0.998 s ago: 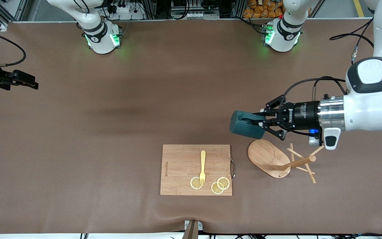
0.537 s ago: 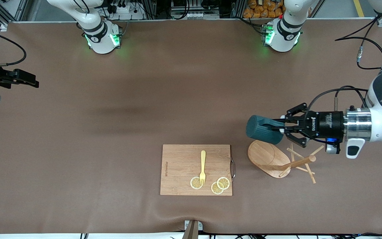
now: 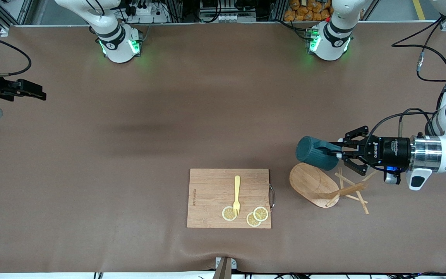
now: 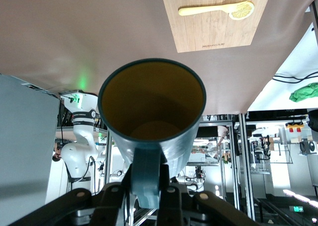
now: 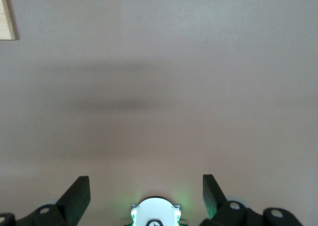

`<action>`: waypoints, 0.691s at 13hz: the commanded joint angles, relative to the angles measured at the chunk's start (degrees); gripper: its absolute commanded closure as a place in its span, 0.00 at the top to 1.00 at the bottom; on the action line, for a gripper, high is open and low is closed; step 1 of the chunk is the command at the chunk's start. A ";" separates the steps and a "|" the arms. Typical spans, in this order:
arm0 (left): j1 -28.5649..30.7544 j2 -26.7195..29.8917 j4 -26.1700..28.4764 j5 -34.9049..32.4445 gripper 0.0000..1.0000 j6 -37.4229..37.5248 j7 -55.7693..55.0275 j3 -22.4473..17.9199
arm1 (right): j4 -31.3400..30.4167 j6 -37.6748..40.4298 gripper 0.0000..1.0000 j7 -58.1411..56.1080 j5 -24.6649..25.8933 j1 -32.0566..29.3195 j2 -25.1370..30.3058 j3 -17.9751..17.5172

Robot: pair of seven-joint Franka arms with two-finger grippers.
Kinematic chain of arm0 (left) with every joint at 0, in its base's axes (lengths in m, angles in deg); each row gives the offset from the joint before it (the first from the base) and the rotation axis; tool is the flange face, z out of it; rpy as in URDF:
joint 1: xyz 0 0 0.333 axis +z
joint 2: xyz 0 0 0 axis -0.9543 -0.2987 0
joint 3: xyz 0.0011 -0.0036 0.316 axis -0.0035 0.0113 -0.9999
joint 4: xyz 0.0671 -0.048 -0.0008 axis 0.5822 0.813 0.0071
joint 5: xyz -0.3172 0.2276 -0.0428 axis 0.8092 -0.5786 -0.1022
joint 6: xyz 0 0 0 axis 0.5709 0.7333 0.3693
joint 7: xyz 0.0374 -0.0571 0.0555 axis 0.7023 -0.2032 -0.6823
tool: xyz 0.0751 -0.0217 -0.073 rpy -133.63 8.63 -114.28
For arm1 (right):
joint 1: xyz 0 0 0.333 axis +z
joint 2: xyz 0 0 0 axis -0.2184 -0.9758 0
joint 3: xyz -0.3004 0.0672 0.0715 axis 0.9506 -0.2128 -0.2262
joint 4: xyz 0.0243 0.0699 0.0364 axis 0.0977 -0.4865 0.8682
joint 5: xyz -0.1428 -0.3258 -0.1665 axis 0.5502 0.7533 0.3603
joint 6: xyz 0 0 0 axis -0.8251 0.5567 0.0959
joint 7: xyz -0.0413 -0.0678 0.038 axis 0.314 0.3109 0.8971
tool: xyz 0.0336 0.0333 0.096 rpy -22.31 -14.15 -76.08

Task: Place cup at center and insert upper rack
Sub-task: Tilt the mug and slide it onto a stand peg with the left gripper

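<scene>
Right of centre: my left tool [image 3: 338,152] is clamping the teal mug [image 3: 315,153] by its handle above the upright mug tree [image 3: 325,186]; my right tool [image 5: 146,193], upper left, is waiting, fingers spread wide.

Brown mat-covered table [image 3: 207,100], with metal framing [image 3: 192,9] along its robot-side edge.

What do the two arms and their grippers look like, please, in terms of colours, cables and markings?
Both arms are white with dark grey joint caps; their bases glow green. The left gripper is black, with linked two-finger jaws, white lettering, a silver wrist ring, a small blue light and a looping black cable. The right gripper shows black fingers; a black cable trails from that arm.
</scene>
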 commanded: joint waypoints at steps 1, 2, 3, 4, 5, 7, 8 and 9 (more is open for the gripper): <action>0.22 0.01 0.62 2.97 0.00 1.96 4.44 -1.95 | 0.37 0.60 1.00 0.90 -0.38 0.24 0.08 -0.07; 0.22 -0.43 0.62 3.23 0.00 2.23 5.33 -2.04 | 0.46 0.51 1.00 0.90 -0.38 0.25 0.08 -0.07; 0.31 -0.96 0.53 3.24 0.00 2.32 5.51 -2.22 | 0.55 0.33 1.00 0.90 -0.38 0.25 -0.01 -0.07; 0.22 -1.49 0.45 3.58 0.00 2.32 6.21 -2.83 | 0.46 0.24 1.00 0.90 -0.38 0.25 -0.01 -0.07; 0.22 -1.75 0.44 4.20 0.00 2.32 7.18 -3.18 | 0.46 -0.02 1.00 0.99 -0.47 0.25 -0.01 -0.07; 0.22 -1.84 0.53 4.73 0.00 2.40 9.55 -4.32 | 0.55 -0.46 1.00 1.07 -0.47 0.33 -0.01 -0.15; 0.14 -2.45 0.45 4.73 0.00 2.40 10.69 -4.94 | 0.46 -0.98 1.00 2.21 -0.56 0.33 -0.01 -0.16; 0.22 -2.98 0.36 4.73 0.00 2.32 11.31 -5.20 | 0.46 -1.07 1.00 3.44 -0.56 0.33 -0.10 -0.24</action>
